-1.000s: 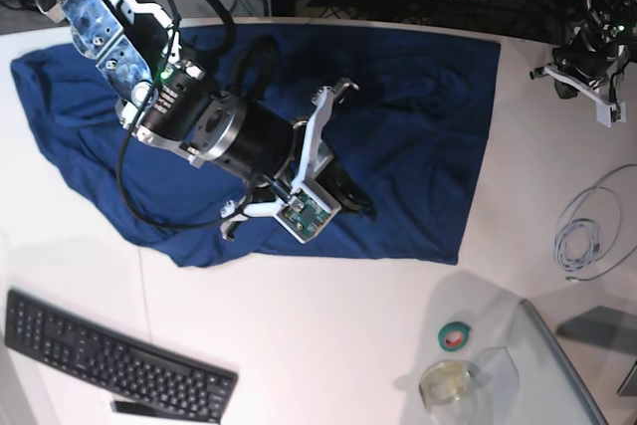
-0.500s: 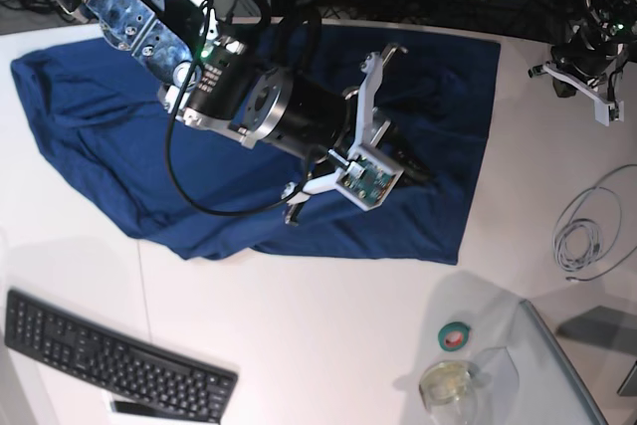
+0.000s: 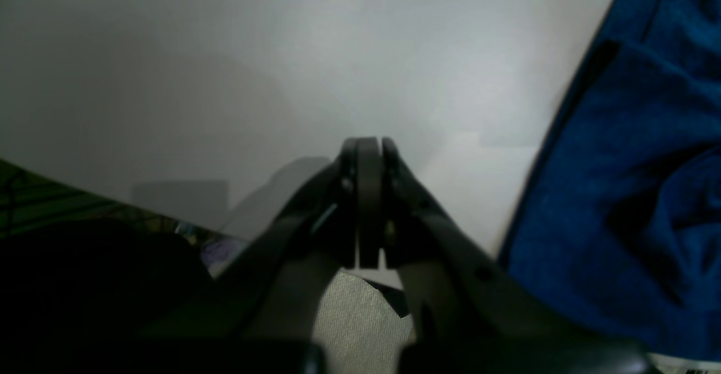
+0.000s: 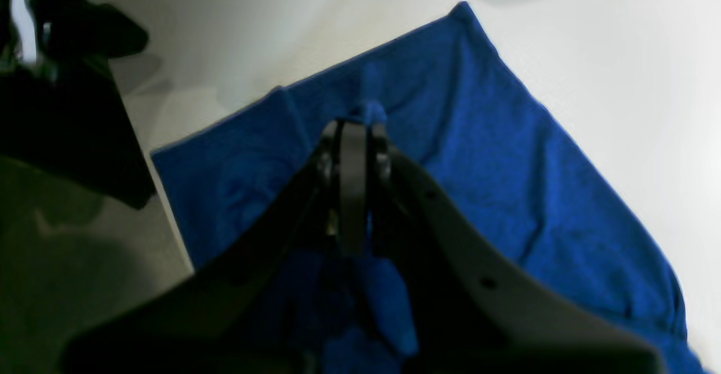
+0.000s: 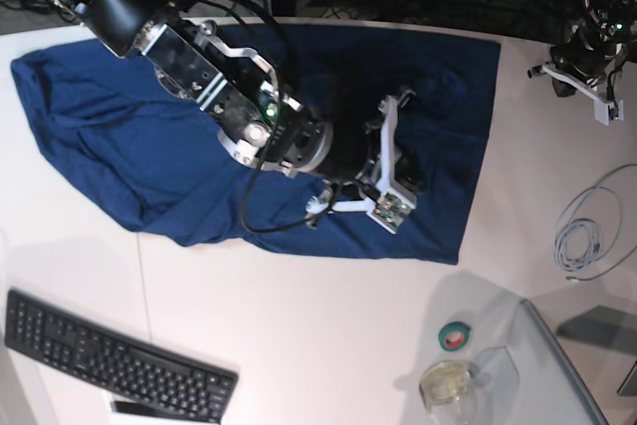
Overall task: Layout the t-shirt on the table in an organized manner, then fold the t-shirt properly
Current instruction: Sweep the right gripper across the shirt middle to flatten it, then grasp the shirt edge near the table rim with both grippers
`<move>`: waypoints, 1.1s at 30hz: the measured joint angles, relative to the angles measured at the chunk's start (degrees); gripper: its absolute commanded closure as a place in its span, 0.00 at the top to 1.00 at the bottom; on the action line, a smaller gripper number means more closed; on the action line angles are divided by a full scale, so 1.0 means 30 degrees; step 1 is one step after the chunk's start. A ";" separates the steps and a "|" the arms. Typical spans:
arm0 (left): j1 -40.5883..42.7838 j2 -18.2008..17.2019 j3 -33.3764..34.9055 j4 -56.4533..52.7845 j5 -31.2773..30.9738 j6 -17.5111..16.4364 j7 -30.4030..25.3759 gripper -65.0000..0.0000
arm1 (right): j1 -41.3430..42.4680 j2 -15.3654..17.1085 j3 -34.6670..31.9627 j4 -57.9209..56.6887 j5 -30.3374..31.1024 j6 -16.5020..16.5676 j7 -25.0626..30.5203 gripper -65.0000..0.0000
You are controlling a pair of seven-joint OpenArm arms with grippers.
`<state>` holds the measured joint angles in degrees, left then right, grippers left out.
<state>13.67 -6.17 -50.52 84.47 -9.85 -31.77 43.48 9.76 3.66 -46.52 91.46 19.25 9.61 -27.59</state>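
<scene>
The dark blue t-shirt (image 5: 119, 136) lies spread over the far half of the white table (image 5: 318, 345), rumpled along its left and near edges. My right arm reaches across it from the upper left. The right gripper (image 5: 423, 178) is low on the shirt's right part, and the right wrist view has this gripper (image 4: 355, 132) shut with a small peak of the t-shirt (image 4: 507, 154) pinched at its tips. My left gripper (image 5: 569, 75) hovers at the far right. It is shut on nothing (image 3: 369, 146) over bare table (image 3: 225, 53), beside the t-shirt's edge (image 3: 619, 165).
A black keyboard (image 5: 109, 360) lies at the near left. A green tape roll (image 5: 456, 335), a glass cup (image 5: 446, 385) and a grey glassy panel (image 5: 567, 385) sit near right. A coiled white cable (image 5: 587, 231) lies at the right edge. Cables and power strips crowd the far edge.
My right arm has swung to the right and dropped lower over the shirt, and the shirt's near-left edge has drawn back slightly toward the far side. The left arm has stayed still.
</scene>
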 measured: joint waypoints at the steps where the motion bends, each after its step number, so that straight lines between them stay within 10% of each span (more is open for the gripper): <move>1: 0.0007 0.0007 0.0000 0.0000 -0.0007 -0.0007 0.0000 0.00 | 0.0240 -0.0291 -0.0117 -0.0102 0.0000 0.0000 0.0007 0.00; 14: 0.0044 0.0015 0.0000 0.0000 0.0000 0.0000 0.0000 0.00 | 0.1902 -0.2572 -0.0160 -0.6193 0.0015 0.0000 0.0095 0.01; 21: -0.0029 0.0036 -0.0007 0.0000 0.0000 0.0000 0.0000 0.00 | 0.2142 -0.2863 -0.0204 -0.6360 0.0066 0.0036 -0.1413 0.58; 23: -0.0073 0.0036 -0.0007 0.0000 0.0000 0.0000 0.0000 0.00 | 0.2419 -0.2798 -0.0153 -0.6258 0.0073 0.0022 -0.2565 0.61; 28: -0.0087 0.0058 0.0000 0.0015 0.0000 0.0000 0.0007 0.00 | 0.1617 -0.0393 0.3534 -0.1821 0.0364 0.0058 -0.2135 0.52; 33: 0.0270 -0.0044 0.1013 0.0568 -0.0029 0.0036 0.0044 0.00 | -0.1341 0.3322 1.1701 0.1129 -0.0270 -0.0546 -0.2608 0.50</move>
<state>14.48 -6.31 -47.48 86.17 -9.93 -31.66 43.62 5.74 13.63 -11.42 94.85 18.44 7.97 -35.42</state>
